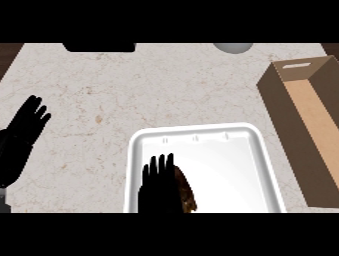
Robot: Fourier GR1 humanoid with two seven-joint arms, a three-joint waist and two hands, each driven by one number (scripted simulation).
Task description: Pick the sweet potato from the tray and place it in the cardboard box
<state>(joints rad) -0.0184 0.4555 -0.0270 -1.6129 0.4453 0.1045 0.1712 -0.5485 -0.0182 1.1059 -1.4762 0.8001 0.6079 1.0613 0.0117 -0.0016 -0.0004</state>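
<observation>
The head view looked steeply down on a pale, veined worktop (pixel 128 90) with dark wood showing at its far corners. A white tray (pixel 242 137) with a raised rim lay at the near middle, and the sweet potato (pixel 187 192), brown and mottled, lay inside it toward its left near part. The right hand (pixel 159 185) was over the tray just beside the sweet potato, on its left, its dark fingers (pixel 160 164) straight and pointing away from the robot; the hand overlapped the left edge of the sweet potato, so that only the right side of the vegetable showed, and I could not tell whether the palm touched it. The fingers were not curled round it. The cardboard box (pixel 290 100), long and open at the top, stood on the worktop to the right of the tray, close beside it but apart, angled so that its far end leaned toward the middle; its pale inner floor showed and a slot was cut in its far end wall. The left hand (pixel 26 122) showed near the left edge, well apart from the tray, fingers straight and up, resting and holding nothing. At the far edge a black object (pixel 98 47) and a grey rounded object (pixel 233 47) were partly in view.
</observation>
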